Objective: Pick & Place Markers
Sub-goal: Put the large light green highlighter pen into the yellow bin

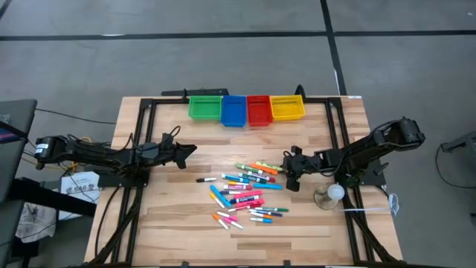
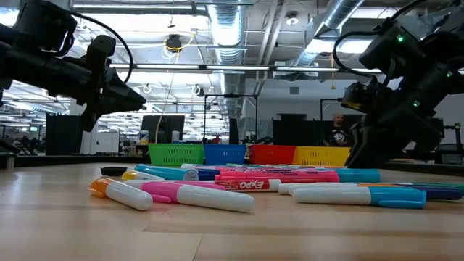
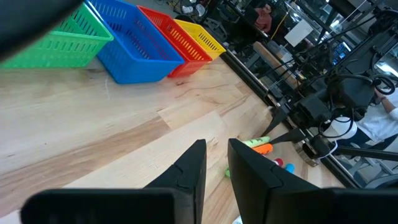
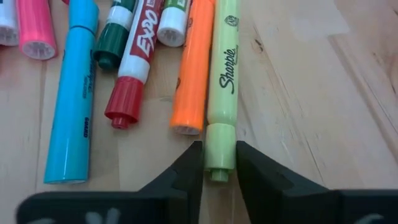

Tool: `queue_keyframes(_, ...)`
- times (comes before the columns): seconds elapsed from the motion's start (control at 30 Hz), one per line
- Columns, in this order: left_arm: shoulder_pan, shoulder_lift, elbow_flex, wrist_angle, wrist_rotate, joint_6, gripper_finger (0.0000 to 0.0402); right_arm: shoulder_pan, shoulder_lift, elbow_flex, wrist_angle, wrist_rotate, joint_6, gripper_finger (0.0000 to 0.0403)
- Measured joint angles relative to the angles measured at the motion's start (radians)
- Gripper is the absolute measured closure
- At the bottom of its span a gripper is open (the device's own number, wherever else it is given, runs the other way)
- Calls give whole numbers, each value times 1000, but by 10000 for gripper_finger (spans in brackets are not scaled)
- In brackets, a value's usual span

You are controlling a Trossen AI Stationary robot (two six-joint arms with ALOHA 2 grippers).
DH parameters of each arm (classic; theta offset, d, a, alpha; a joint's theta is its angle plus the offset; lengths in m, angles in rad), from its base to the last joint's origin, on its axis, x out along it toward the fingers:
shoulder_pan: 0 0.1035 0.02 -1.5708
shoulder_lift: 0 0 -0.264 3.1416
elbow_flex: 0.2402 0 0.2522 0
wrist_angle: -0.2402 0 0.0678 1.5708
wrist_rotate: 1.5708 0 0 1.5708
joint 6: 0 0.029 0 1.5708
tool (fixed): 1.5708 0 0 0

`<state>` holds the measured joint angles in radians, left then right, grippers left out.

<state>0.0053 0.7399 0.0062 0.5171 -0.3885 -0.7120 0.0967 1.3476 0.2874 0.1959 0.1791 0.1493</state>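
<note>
Gripping now: the right gripper [image 4: 219,163] has its two dark fingers pressed against the sides of a yellow-green Sharpie highlighter [image 4: 222,93], at its cap end, on the wooden table [image 1: 178,216].
Right gripper place: at about 3 o'clock of the marker heap, low over the wood in the high view [image 1: 292,177].
Highlighter's neighbours: an orange marker [image 4: 194,68] lies touching it alongside; next come a red-capped Expo marker [image 4: 135,62], a dark green one [image 4: 112,43] and a light blue highlighter [image 4: 73,93].
Markers [image 1: 245,193]: a loose heap at the table's middle, pink, blue, orange, green and white, some overlapping; the held one lies on the heap's 2 o'clock edge.
Left gripper [image 3: 216,163]: above the bare wood at roughly 10 o'clock of the heap, well apart from it; jaws nearly together with a thin gap, holding nothing.
Bins: green bin [image 1: 204,108], blue bin [image 1: 233,111], red bin [image 1: 258,110] and yellow bin [image 1: 288,108] stand touching in a row at 12 o'clock.
Background: a person [image 2: 338,130] shows far behind the bins in the low view.
</note>
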Motion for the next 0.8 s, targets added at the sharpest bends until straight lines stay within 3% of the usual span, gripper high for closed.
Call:
queue_keyframes(0.17, 0, 0, 0, 0, 0, 0, 335, 0, 0, 0, 3, 2, 23, 357)
queue_keyframes(0.5, 0, 0, 0, 0, 0, 0, 335, 0, 0, 2, -3, 2, 61, 351)
queue_keyframes(0.8, 0, 0, 0, 0, 0, 0, 335, -8, 0, 120, -171, 3, -8, 351)
